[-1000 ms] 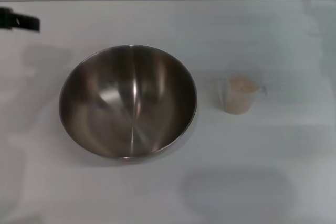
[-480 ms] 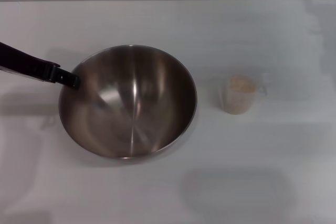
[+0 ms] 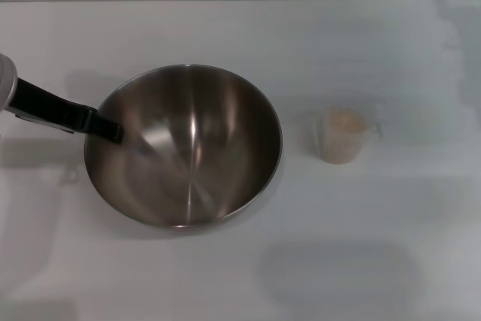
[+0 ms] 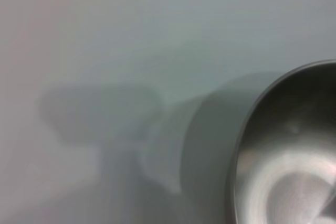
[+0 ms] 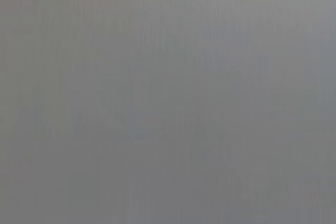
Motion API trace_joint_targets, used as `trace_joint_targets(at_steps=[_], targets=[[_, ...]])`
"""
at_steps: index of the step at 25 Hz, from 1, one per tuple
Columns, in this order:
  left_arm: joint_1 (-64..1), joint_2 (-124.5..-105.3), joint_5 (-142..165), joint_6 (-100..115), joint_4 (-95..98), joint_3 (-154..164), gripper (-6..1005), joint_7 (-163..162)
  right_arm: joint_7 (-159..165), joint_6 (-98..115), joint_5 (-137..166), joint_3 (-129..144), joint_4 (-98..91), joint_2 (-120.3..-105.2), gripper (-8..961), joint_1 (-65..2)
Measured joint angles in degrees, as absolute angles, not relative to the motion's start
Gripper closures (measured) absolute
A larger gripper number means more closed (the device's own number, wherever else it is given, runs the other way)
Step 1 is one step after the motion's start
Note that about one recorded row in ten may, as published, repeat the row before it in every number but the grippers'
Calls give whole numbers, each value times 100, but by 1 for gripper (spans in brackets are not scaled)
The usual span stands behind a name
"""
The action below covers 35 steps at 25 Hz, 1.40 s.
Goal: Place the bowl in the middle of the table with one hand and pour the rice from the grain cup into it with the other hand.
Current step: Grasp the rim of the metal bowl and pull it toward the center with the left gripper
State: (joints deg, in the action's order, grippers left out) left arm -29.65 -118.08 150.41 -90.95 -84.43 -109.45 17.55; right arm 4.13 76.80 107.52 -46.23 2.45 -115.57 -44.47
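My left end effector point(image 3: 105, 130) reaches over the bowl's point(image 3: 184, 148) left rim; I cannot tell how its fingers stand. The bowl sits left of centre on the table point(image 3: 361, 261), the cup point(image 3: 344, 136) well apart. I should straddle the rim squarely before sliding it.
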Motion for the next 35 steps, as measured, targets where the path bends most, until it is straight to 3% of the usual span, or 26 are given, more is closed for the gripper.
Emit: trace_joint_targets(at_steps=[14, 25, 30, 33, 35], targets=[[-3243, -11798, 15039, -8723, -7572, -11024, 221, 1977, 407, 7681, 10754, -4623, 219, -11555, 327, -4468], [-3410, -11790, 15038, -8752, -7451, -11039, 442, 2092, 404, 7682, 10730, -4623, 175, -11540, 327, -4499], [-3504, -11780, 15037, -8747, -7278, -11040, 663, 2099, 404, 7681, 10726, -4623, 175, -11540, 326, -4500], [-3530, -11772, 15037, -8742, -7222, -11040, 916, 2126, 404, 7680, 10724, -4623, 176, -11540, 326, -4500], [-3535, -11775, 15037, -8742, -7221, -11057, 934, 2154, 404, 7679, 10723, -4623, 175, -11540, 327, -4500]])
